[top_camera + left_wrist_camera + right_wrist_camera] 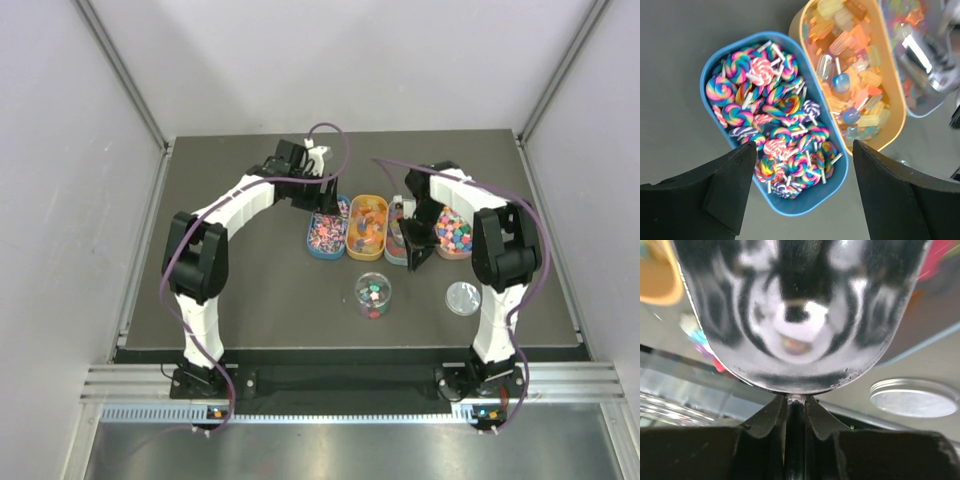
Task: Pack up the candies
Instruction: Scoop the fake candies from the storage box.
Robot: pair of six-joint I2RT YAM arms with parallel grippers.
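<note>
Four oval trays (325, 256) of candies (328, 228) on dark tabletop (260, 290); pale walls (60, 200).

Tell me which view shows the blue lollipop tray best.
Left wrist: the blue tray fills the frame from above, and individual lollipops are distinct. Top external shows the tray small, its contents just speckle. Right wrist is filled by the metal scoop; no blue tray discernible.
</note>
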